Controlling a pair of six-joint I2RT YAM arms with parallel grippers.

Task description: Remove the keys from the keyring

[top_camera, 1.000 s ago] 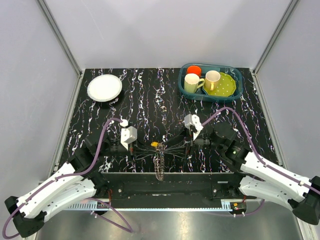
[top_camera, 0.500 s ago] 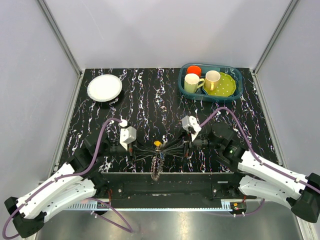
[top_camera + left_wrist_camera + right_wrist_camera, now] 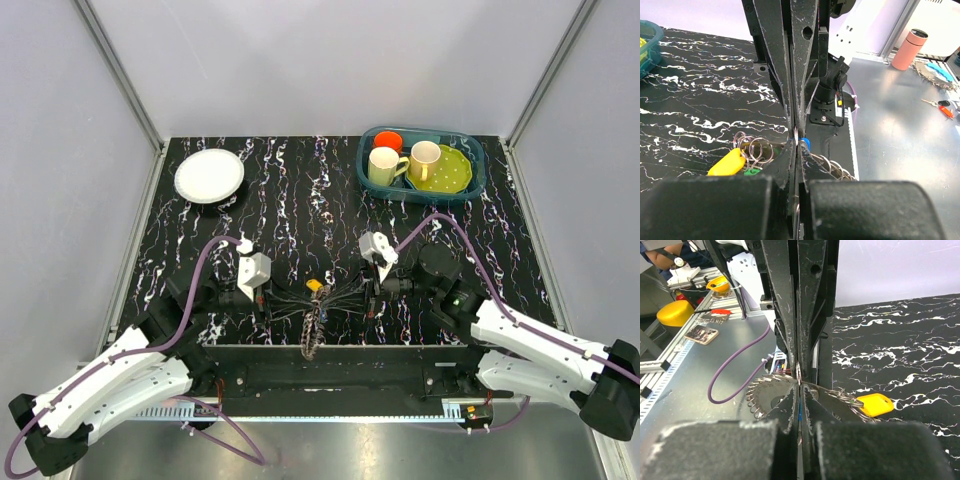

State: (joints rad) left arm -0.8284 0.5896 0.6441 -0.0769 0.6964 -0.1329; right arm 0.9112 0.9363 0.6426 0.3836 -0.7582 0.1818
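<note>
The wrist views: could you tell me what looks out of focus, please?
Left wrist: the near base of the left gripper is blurred; the keys beyond are sharp. Right wrist: same blur at the base of the right gripper; yellow tag crisp.

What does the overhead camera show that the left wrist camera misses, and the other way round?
Only the overhead view: the white plate, the mugs, and the left arm and right arm whole.
Only the left wrist view: a pink bottle on the metal bench off the table, and a blue key head beside the shut left gripper.
Both: the marbled table, the yellow tag and the keys.
</note>
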